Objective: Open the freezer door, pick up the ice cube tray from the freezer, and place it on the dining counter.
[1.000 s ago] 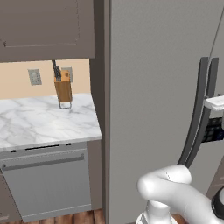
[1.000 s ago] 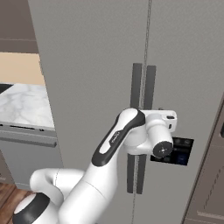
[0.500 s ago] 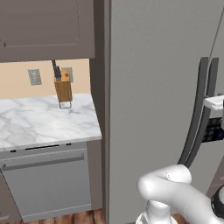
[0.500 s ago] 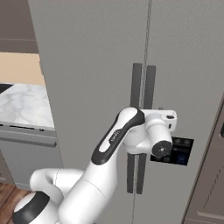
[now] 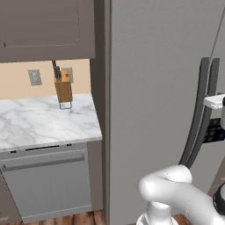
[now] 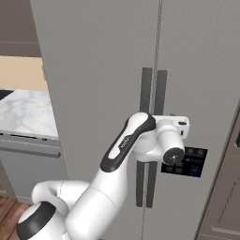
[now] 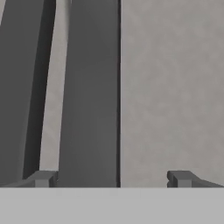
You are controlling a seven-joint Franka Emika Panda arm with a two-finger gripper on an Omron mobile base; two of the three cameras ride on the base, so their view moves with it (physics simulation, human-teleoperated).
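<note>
Pincer (image 7: 111, 178) spread wide, the long dark curved handle (image 7: 89, 92) at eleven o'clock between its tips; tall flat grey freezer door (image 6: 197, 84) still shut (everything remains undone).

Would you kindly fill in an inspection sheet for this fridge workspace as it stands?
Surface: marble worktop left of the fridge, over grey cabinet fronts.
Job's things: freezer door shut; its dark handle runs between the fingertips; black button panel beside the hand. Ice cube tray: nothing seen.
Clutter: knife block at the back of the worktop.
Grippers: gripper open, straddling the handle, not clamped.
Cables: nothing seen.
Surroundings: twin grey door, upper cabinet, wall outlet.
</note>
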